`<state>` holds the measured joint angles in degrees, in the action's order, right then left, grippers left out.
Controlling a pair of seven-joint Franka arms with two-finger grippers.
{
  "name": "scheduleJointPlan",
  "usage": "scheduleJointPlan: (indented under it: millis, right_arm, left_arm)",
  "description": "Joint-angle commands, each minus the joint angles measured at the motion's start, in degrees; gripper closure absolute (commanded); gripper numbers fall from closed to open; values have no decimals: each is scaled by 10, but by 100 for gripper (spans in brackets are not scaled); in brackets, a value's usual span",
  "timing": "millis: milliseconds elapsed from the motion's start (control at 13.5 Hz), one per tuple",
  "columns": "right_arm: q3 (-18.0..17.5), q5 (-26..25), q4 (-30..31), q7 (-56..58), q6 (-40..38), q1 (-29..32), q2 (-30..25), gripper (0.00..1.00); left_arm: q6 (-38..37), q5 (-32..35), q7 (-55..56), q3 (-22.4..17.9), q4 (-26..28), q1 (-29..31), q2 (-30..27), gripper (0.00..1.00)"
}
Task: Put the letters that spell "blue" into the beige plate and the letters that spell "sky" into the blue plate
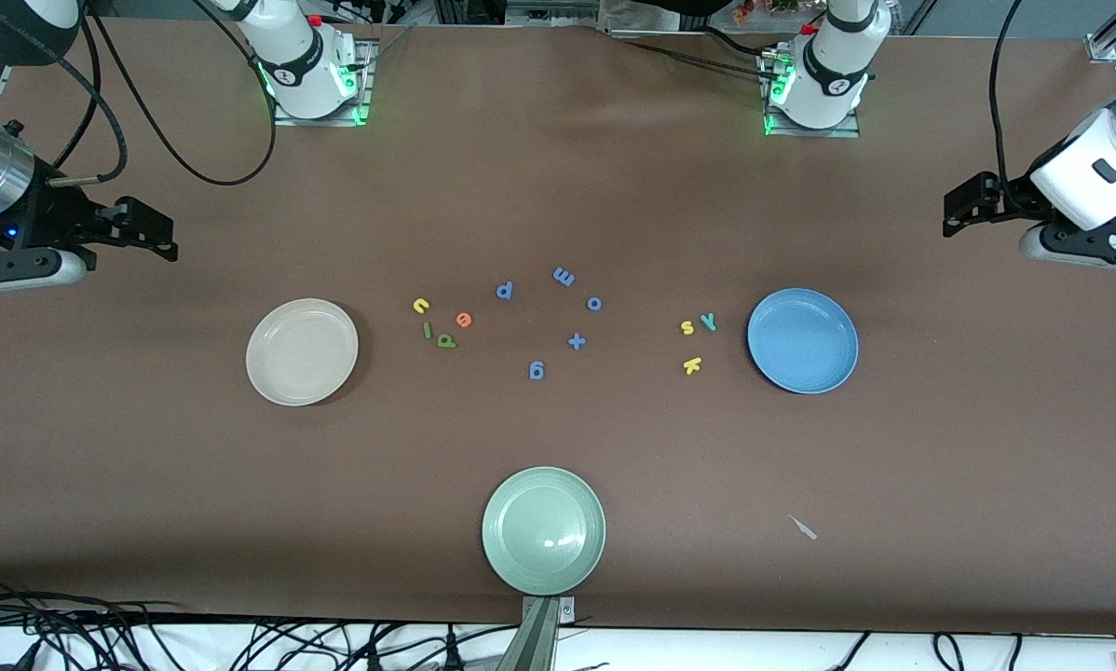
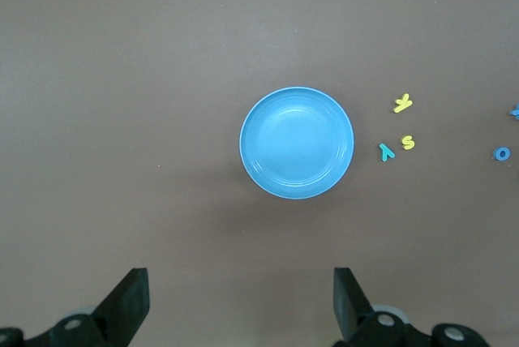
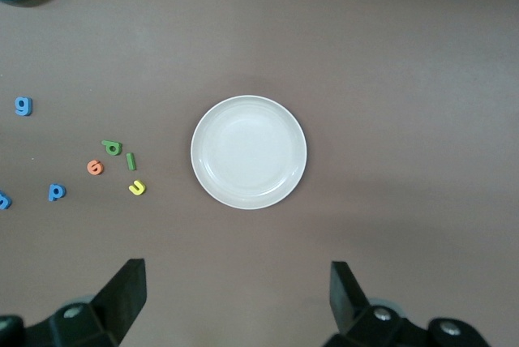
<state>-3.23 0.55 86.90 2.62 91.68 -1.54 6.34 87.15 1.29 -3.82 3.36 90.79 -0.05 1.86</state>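
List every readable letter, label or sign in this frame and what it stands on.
"u", "l", "b" (reads p), "e": foam letters on the table beside the beige plate.
"s", "y", "k": beside the blue plate.
Blue "p", "m", "o", "+", "g": mid-table.
Arm base markings: too small to read.

This is a robotics lab. Two white Franka arms are bolted by metal base plates [image 1: 316, 116] to one edge of a wide desk [image 1: 558, 186] covered in plain brown material, green status lights glowing at their bases. Black cables [image 1: 148, 140] loop across the desk's corners and lie tangled along the edge nearest the front camera, where a camera mount [image 1: 541, 634] is clamped, and equipment frames stand past the arms' bases.
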Motion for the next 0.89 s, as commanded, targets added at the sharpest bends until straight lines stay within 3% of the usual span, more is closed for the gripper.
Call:
scheduleJointPlan:
  millis: [0, 815]
  right_arm:
    - [-4, 5, 7, -3, -9, 3, -10, 0]
    - [-4, 7, 7, -11, -10, 0, -13, 0]
  left_arm:
    - [-10, -9, -11, 1, -19, 1, 9, 0]
    - [-10, -9, -11, 1, -19, 1, 9, 0]
